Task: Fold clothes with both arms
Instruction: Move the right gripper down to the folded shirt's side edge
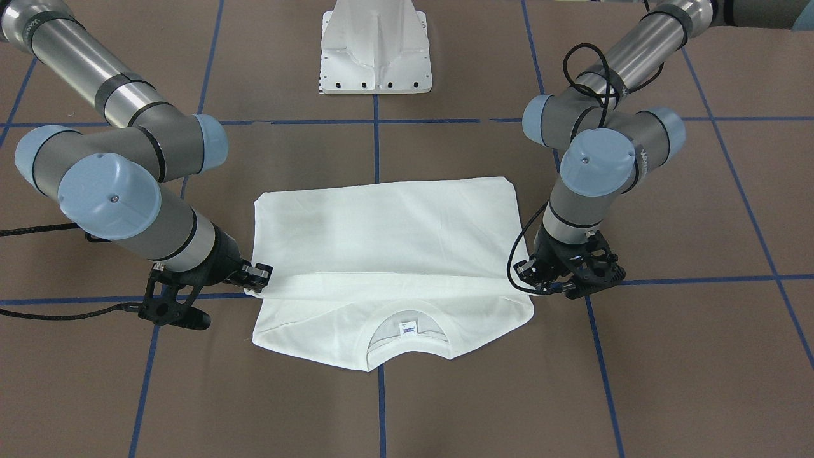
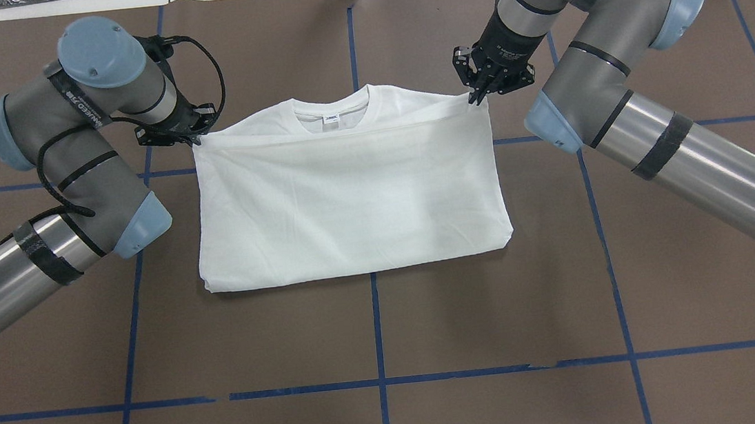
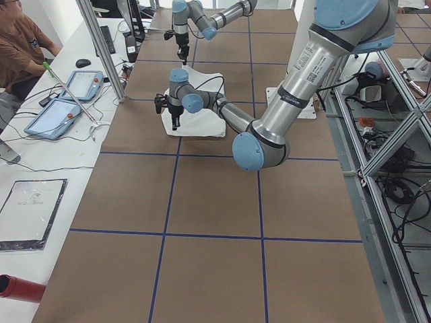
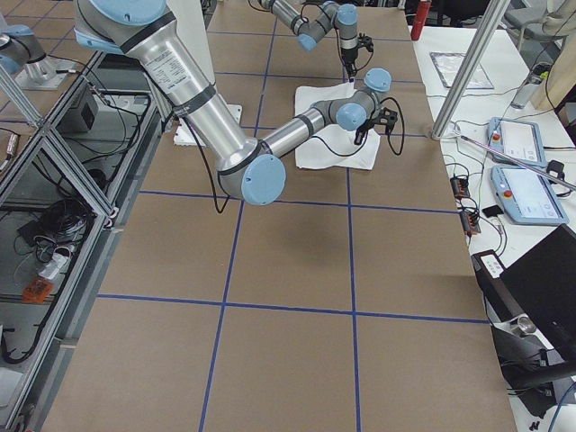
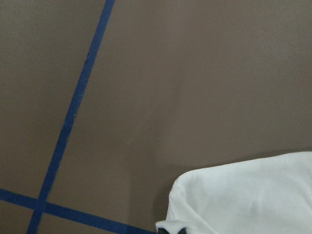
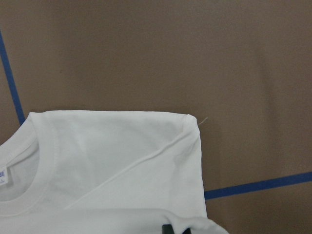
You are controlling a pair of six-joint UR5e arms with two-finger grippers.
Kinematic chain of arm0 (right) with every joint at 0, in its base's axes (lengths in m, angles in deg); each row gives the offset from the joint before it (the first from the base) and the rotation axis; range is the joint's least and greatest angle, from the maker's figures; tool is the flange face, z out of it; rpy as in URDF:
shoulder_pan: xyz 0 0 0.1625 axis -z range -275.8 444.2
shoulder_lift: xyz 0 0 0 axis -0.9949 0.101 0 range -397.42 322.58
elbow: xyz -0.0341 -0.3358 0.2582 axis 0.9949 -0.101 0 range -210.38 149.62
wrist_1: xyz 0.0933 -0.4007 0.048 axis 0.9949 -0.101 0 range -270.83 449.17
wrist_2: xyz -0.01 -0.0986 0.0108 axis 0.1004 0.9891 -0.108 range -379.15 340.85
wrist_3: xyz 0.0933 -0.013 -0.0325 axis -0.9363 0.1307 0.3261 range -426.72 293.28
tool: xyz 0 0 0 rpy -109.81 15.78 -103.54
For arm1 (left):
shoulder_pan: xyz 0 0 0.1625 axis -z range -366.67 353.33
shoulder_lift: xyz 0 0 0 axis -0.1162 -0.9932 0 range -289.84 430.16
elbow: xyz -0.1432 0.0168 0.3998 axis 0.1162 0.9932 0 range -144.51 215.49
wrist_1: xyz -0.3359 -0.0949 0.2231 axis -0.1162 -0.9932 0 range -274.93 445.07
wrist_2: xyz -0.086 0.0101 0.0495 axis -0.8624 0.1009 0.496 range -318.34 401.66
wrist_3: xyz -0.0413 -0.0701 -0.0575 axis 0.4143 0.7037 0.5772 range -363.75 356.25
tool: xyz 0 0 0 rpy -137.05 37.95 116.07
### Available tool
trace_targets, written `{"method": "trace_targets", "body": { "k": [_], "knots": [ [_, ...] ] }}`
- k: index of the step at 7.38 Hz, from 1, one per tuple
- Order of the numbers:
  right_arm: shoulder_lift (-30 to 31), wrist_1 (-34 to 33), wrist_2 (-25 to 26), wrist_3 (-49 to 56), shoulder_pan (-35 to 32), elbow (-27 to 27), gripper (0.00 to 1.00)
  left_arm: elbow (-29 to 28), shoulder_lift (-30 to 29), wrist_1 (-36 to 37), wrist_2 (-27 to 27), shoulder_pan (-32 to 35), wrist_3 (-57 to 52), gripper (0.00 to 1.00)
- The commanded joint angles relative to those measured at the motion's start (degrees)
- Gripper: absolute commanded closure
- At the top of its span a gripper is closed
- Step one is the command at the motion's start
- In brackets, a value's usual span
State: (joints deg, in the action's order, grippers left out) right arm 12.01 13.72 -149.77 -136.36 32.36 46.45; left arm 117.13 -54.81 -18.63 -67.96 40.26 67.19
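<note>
Jaws on the grey left arm (image 2: 94, 187) and right arm (image 2: 599, 31) are clamping corners of the white cotton shirt (image 2: 348, 194); only the side view's catching a seated person (image 3: 20, 40).

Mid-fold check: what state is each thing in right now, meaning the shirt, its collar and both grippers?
shirt: folded in half, not yet lying flat, lower edge brought up just short of the collar.
collar: uncovered, label showing.
left gripper: shut on one corner of the folded-over edge.
right gripper: shut on the opposite corner.
</note>
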Motion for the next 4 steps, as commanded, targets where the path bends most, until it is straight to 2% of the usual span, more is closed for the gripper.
{"method": "trace_targets", "body": {
  "k": [1, 4],
  "knots": [
    [0.06, 0.65, 0.01, 0.81, -0.36, -0.81, 1.00, -0.43, -0.01, -0.02, 0.11, 0.00, -0.19, 1.00],
    [-0.03, 0.65, -0.07, 1.61, -0.71, -0.89, 1.00, -0.43, -0.36, 0.07, 0.11, 0.00, -0.10, 1.00]
  ]
}}
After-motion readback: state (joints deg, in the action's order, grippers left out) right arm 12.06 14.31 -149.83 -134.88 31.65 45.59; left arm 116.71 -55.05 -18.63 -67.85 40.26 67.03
